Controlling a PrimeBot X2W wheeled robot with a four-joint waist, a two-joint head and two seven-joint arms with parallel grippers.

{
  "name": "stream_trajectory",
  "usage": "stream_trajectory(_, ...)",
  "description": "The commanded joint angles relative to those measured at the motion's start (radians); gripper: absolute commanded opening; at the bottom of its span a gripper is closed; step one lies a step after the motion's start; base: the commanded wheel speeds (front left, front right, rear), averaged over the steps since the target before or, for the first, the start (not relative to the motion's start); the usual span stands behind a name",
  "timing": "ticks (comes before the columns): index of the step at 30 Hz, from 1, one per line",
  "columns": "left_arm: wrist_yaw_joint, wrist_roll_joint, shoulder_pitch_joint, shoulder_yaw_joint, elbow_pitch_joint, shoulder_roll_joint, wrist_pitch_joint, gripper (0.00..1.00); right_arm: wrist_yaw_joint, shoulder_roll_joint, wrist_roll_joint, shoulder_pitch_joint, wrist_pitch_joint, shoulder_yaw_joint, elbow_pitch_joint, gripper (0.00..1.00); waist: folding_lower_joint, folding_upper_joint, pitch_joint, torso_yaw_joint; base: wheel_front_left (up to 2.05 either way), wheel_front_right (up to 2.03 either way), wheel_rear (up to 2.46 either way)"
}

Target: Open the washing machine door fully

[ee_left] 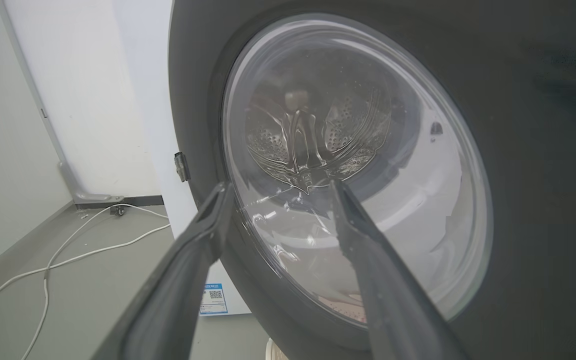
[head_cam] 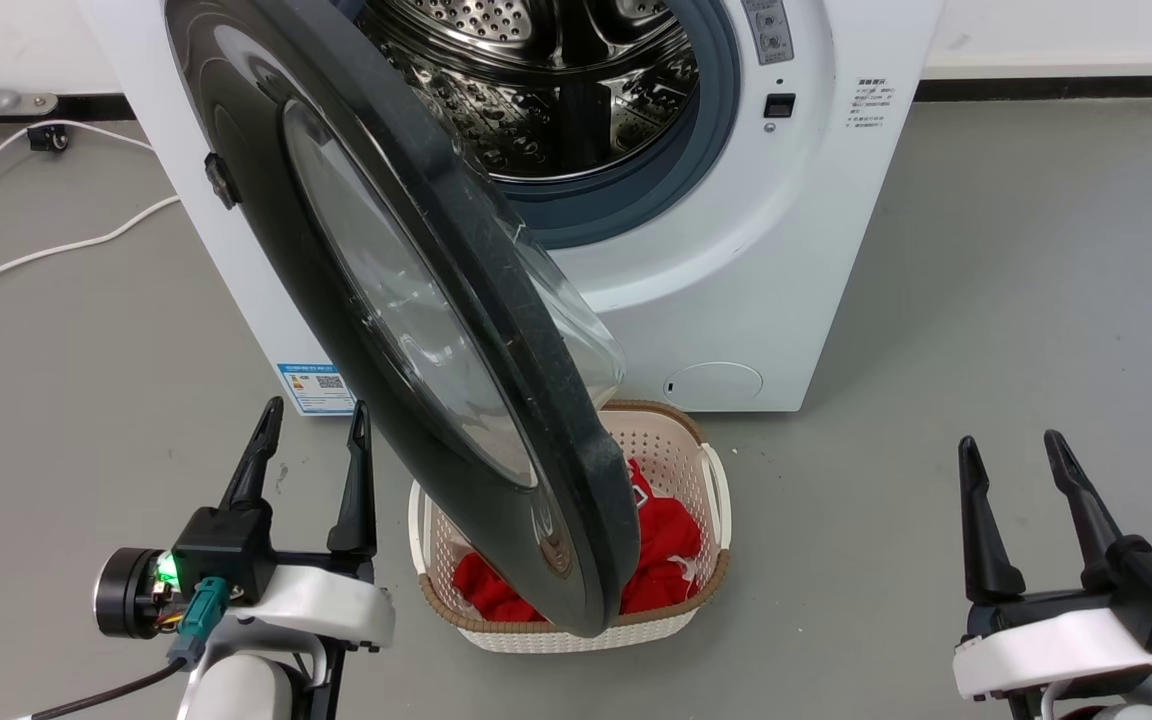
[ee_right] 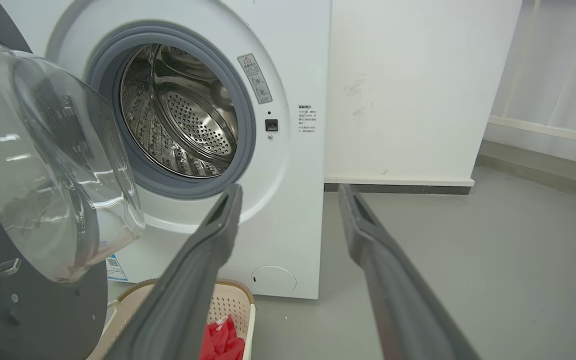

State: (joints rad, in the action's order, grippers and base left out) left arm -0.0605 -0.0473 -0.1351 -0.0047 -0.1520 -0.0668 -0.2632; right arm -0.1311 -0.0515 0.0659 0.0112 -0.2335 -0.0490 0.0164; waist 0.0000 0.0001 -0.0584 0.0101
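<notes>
Grey floor is carrying a white washing machine, which is standing at 12 o'clock in the head view with its back to the wall. A white perforated basket with a brown rim is sitting on the floor just in front of the machine, at 6 o'clock from it, and is holding red cloth. White cables are trailing loose across the floor at 9 to 10 o'clock, one reaching a small black fitting near the dark skirting that is running along the floor's far edge.
</notes>
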Motion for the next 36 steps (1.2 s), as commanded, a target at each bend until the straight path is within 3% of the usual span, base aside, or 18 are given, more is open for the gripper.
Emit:
stream_trajectory(1,0.002,0.004,-0.005,0.0,0.002,-0.005,-0.002,1.0,0.001,0.002,0.001,-0.02,-0.007,-0.001,0.007,1.0,0.0,-0.0001,-0.001,0.001,0.0,0.0,0.0)
stream_trajectory(13,0.006,0.001,-0.004,0.001,-0.003,-0.005,-0.002,1.0,0.001,0.002,-0.004,-0.027,-0.023,0.004,0.006,1.0,0.0,-0.0001,-0.002,0.005,0.0,0.0,0.0)
stream_trajectory(14,0.007,0.0,-0.004,0.001,-0.004,-0.005,-0.002,0.65,0.001,0.002,-0.003,-0.027,-0.021,0.006,0.005,1.0,0.0,-0.0001,-0.002,0.005,0.0,0.0,0.0)
stream_trajectory(15,0.007,-0.001,-0.004,0.001,-0.006,-0.005,-0.002,0.02,0.001,0.002,-0.003,-0.026,-0.022,0.007,0.005,1.0,0.0,-0.0001,-0.002,0.005,0.0,0.0,0.0)
stream_trajectory(24,0.009,0.004,-0.019,0.002,0.029,-0.007,-0.002,0.0,0.001,0.002,0.011,-0.024,-0.025,0.01,0.008,1.0,0.0,-0.0001,-0.004,0.004,0.0,0.0,0.0)
stream_trajectory(36,0.016,0.006,-0.086,0.01,0.403,-0.002,-0.002,0.0,0.001,0.002,0.022,-0.025,-0.03,0.004,0.011,1.0,0.0,-0.0001,0.0,-0.004,0.0,0.0,0.0)
